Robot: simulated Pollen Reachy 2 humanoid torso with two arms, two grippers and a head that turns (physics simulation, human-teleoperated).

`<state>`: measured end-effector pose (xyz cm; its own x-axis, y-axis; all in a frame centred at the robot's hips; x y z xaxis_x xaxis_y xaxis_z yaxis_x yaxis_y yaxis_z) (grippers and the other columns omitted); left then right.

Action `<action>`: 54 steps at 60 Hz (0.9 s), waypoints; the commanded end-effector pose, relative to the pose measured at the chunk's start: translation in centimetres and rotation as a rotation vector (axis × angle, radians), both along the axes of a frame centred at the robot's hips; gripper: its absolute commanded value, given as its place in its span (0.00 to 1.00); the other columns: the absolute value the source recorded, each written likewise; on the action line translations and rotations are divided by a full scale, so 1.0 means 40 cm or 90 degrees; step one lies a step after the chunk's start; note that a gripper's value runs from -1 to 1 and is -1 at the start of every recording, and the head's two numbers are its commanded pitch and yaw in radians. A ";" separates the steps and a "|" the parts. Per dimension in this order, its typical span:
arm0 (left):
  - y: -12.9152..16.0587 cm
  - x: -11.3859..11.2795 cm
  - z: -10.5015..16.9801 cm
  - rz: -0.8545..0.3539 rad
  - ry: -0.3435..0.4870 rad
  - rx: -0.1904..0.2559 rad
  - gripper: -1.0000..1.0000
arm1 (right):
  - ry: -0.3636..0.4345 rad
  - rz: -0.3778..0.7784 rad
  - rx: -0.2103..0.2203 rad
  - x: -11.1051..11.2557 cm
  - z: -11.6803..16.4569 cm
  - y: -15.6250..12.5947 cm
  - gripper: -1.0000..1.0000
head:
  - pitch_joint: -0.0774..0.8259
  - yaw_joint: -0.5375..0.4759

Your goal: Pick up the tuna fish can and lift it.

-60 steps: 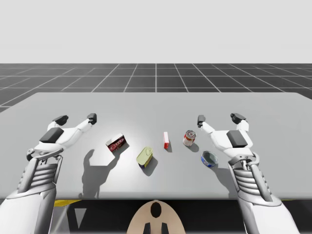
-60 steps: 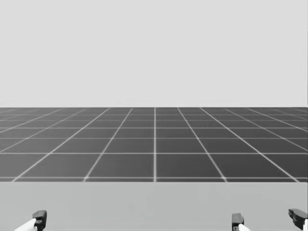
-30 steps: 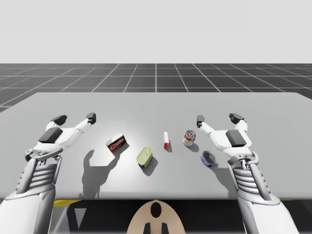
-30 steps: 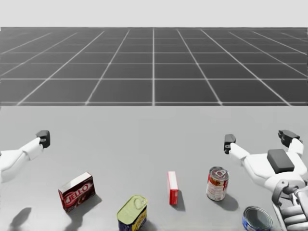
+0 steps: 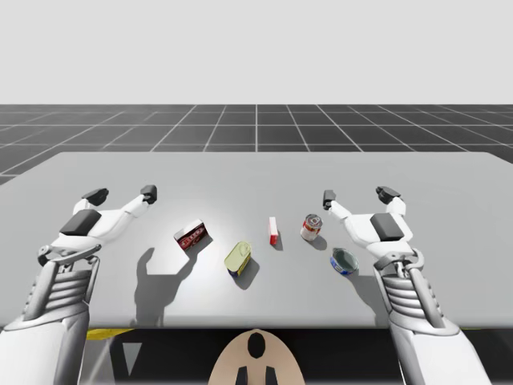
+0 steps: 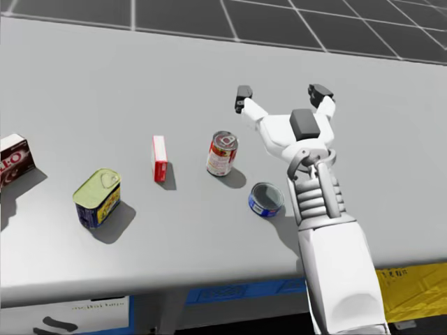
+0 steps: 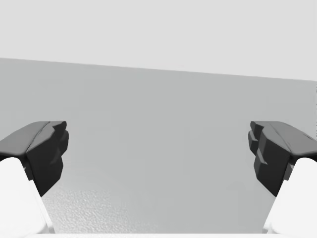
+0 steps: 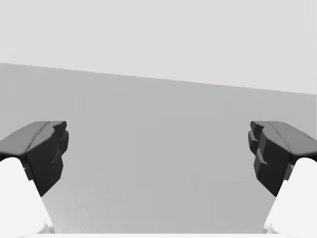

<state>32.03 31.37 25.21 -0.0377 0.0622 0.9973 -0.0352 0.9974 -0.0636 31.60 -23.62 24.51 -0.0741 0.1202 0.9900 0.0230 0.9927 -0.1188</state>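
Note:
The tuna fish can [image 5: 344, 262] [image 6: 265, 199] is low, round and blue, with a silver top. It stands near the table's front edge, beside my right forearm. My right gripper [image 5: 358, 194] [image 6: 281, 98] [image 8: 158, 153] hovers open farther back, past the can, with bare table between its fingers. My left gripper [image 5: 122, 193] [image 7: 158, 153] is open over the left side of the table, far from the can.
Left of the tuna can stand a red-and-white round can [image 5: 311, 227] [image 6: 222, 153], a small red box [image 5: 273, 230] [image 6: 160, 158], a yellow oblong tin [image 5: 238, 259] [image 6: 98, 197] and a dark red box [image 5: 191, 236] [image 6: 13, 160]. The table's front edge [image 6: 174, 278] is close.
My head has turned down and to the right, bringing the table and cans into view. Both arms have barely moved.

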 end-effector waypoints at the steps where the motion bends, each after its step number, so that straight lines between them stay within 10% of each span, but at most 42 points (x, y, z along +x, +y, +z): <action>1: 0.000 -0.002 0.003 -0.005 -0.002 -0.003 0.00 | 0.000 0.001 0.002 0.001 0.002 -0.002 0.00 | 0.90 0.19; 22: 0.001 -0.006 0.007 -0.003 -0.005 -0.009 0.00 | 0.001 0.025 0.023 -0.036 0.038 -0.022 0.00 | 0.91 0.16; 54: -0.001 -0.012 0.008 0.003 -0.001 -0.013 0.00 | 0.062 0.130 -0.036 -0.294 -0.023 -0.075 0.00 | 0.90 0.15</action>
